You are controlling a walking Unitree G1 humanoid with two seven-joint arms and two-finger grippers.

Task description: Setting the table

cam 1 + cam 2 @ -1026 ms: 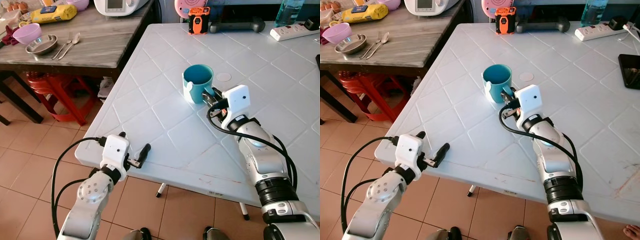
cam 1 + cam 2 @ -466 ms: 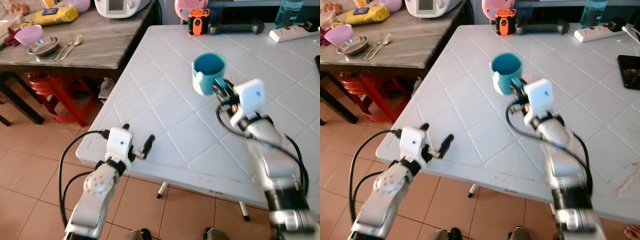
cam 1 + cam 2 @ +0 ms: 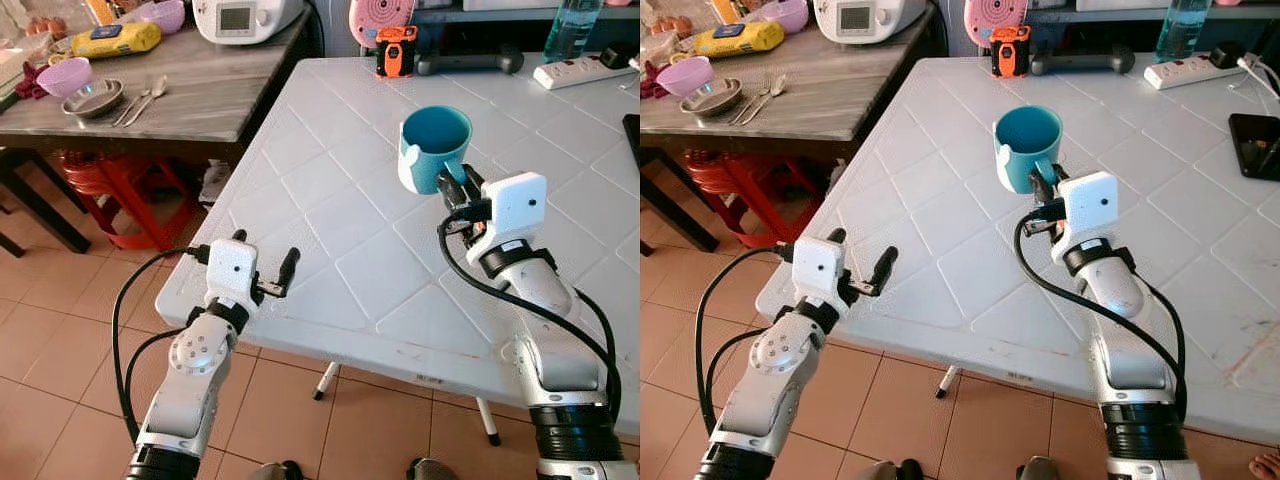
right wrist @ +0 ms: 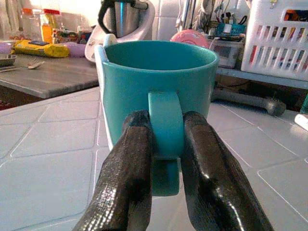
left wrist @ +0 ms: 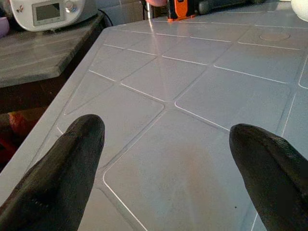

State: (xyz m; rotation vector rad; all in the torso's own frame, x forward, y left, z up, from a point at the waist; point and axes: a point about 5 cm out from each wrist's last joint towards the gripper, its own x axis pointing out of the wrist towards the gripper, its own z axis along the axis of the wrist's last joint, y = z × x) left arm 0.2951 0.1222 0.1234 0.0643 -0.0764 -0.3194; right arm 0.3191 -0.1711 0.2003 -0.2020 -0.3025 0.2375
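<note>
- The teal mug (image 3: 434, 148) is now off the white table (image 3: 330, 220): a second ago it stood on the tabletop, and in our head views it has since risen toward the upper centre of the frame, held in the air above the tiles.
- Our right gripper (image 4: 166, 159) has its two black fingers closed on the mug's handle, one on each side, as our right wrist view shows plainly; the mug hangs upright, its open mouth up and seemingly empty.
- We judge this to mean the pick is done and the carry has begun. What is left is to bring the mug to its place setting and put it down; where that place is, we cannot tell from here.
- Our left gripper (image 3: 262, 270) sits at the lower left of the frame, just over the near edge of the table, fingers spread wide and holding nothing. Its wrist view looks across bare tiles between the two finger pads (image 5: 62, 163).
- Against the earlier frame, the right arm has moved up and to the right, and the left arm has lifted a little toward the table edge. The whole scene has also shifted slightly, so we take it that our head moved as well.
- On the wooden side table (image 3: 200, 90) at the upper left, the metal bowl (image 3: 93, 98), the pink bowl (image 3: 64, 74) and the cutlery (image 3: 145, 97) lie untouched, likely still to be fetched.
</note>
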